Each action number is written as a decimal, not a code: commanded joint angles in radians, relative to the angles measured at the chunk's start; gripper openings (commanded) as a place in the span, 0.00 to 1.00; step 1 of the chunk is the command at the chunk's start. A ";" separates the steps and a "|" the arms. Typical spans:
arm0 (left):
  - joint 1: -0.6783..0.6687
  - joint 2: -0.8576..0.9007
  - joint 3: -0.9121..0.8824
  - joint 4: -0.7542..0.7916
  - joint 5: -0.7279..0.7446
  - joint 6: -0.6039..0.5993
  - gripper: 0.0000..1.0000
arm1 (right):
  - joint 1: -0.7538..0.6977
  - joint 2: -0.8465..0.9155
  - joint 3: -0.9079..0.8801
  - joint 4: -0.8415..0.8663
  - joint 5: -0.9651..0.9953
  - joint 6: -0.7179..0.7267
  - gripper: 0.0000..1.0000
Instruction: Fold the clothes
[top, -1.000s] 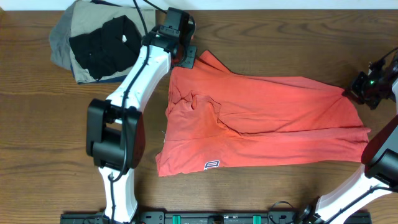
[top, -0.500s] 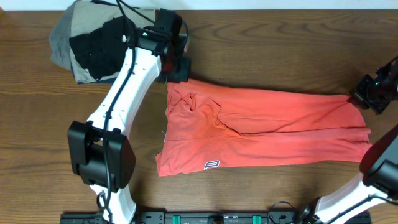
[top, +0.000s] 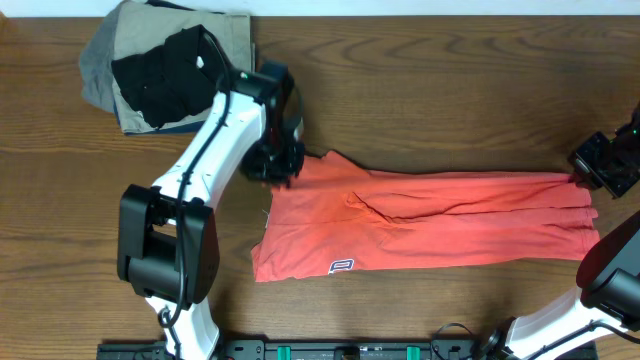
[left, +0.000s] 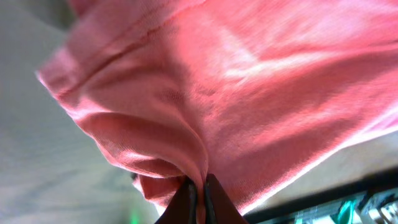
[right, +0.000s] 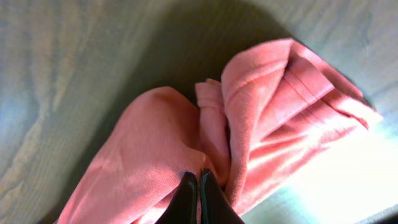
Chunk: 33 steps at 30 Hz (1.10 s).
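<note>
I hold the left gripper (top: 274, 163) and right gripper (top: 598, 168) clenched on opposite ends of the shirt (top: 440, 215), stretching it taut for an even fold.

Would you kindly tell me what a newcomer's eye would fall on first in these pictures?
The coral-red T-shirt stands out first, stretched as a long band across the middle of the wooden table. Its far edge is pinched at both ends: the left gripper is shut on the left end, the right gripper on the right end. A pile of dark and khaki folded garments sits at the table's far left corner.
</note>
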 joint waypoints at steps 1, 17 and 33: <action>-0.002 -0.006 -0.083 -0.008 0.026 -0.020 0.06 | 0.003 -0.014 0.015 -0.018 0.031 0.040 0.01; -0.002 -0.006 -0.247 -0.003 0.026 -0.024 0.79 | 0.004 -0.014 0.014 -0.138 0.156 0.076 0.92; -0.002 -0.003 -0.262 0.087 0.026 -0.023 0.79 | 0.031 -0.014 -0.037 -0.020 0.143 0.084 0.99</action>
